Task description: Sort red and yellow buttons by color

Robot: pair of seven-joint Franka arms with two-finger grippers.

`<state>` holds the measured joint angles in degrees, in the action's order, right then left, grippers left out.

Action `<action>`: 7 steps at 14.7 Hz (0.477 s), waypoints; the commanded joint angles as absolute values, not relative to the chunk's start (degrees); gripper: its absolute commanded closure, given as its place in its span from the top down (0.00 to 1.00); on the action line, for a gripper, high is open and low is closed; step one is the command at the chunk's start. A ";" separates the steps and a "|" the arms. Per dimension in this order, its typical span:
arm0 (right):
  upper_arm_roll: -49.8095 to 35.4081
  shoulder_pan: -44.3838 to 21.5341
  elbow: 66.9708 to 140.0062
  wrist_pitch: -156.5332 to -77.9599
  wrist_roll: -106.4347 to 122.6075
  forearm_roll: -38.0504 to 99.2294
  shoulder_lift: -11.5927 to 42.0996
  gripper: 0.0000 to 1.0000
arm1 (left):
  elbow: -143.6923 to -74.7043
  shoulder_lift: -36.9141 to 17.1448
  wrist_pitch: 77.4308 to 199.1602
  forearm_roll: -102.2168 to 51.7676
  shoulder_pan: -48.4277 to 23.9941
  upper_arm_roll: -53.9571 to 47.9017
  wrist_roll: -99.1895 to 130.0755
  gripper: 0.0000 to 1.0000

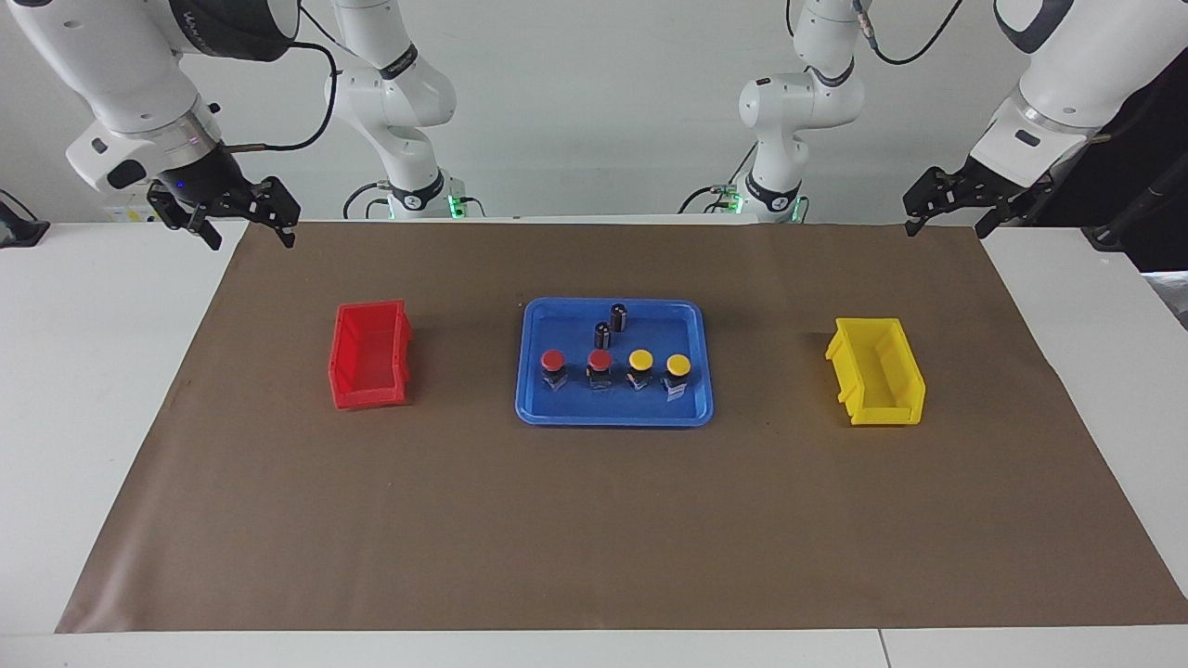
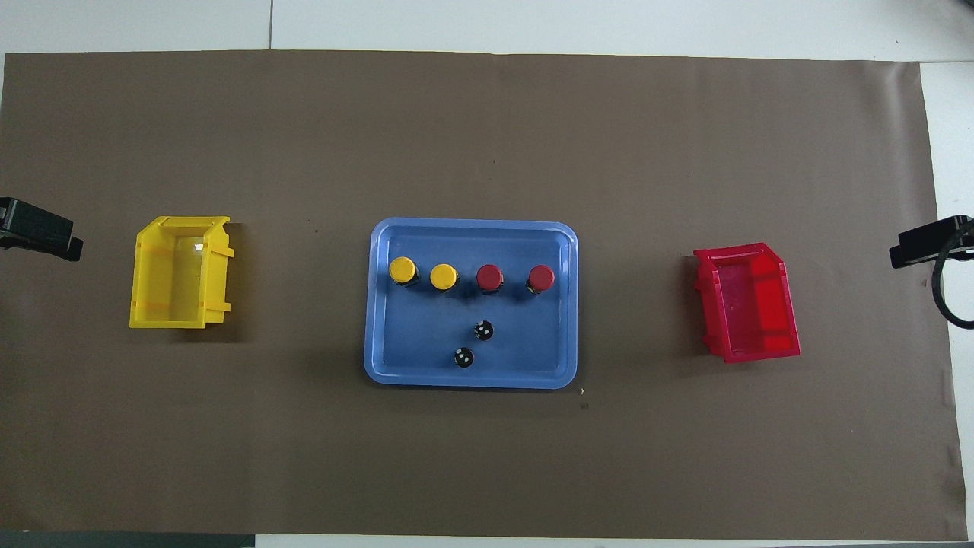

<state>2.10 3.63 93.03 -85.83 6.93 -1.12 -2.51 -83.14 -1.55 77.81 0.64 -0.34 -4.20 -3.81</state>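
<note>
Two red buttons (image 1: 553,360) (image 1: 600,360) and two yellow buttons (image 1: 640,359) (image 1: 678,365) stand in a row in a blue tray (image 1: 557,414) at the table's middle. In the overhead view the yellow caps (image 2: 402,269) (image 2: 444,276) lie toward the left arm's end and the red caps (image 2: 489,277) (image 2: 541,278) toward the right arm's end. My right gripper (image 1: 251,239) is open and empty, up over the middle of the mat's short side by the red bin. My left gripper (image 1: 947,224) is open and empty over the middle of the other short side. Both arms wait.
An empty red bin (image 1: 371,397) sits toward the right arm's end and an empty yellow bin (image 1: 886,413) toward the left arm's end. Two dark capless cylinders (image 1: 619,317) (image 1: 602,334) stand in the tray, nearer to the robots than the buttons. A brown mat (image 1: 594,520) covers the table.
</note>
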 commanded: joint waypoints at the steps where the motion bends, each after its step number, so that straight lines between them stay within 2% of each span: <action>1: 1.32 3.00 92.82 -86.13 7.47 -1.32 -2.73 1.00 | -84.90 0.18 77.52 0.00 -0.09 -4.04 -3.16 1.00; 3: 1.14 0.89 88.35 -84.65 5.73 -1.67 -0.45 1.00 | -84.90 0.18 77.52 0.00 -0.09 -4.04 -3.16 1.00; 5: 1.14 -2.71 79.59 -79.92 0.55 -1.67 5.77 1.00 | -84.90 0.18 77.52 0.00 -0.09 -4.04 -3.16 1.00; 7: 1.14 -7.10 71.66 -78.49 -4.02 -1.58 11.84 1.00 | -84.90 0.18 77.43 0.00 -0.09 -4.04 -3.16 1.00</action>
<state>1.27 -3.97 82.58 -81.87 -0.06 -1.11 3.27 -83.14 -1.55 77.81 0.64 -0.34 -4.20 -3.81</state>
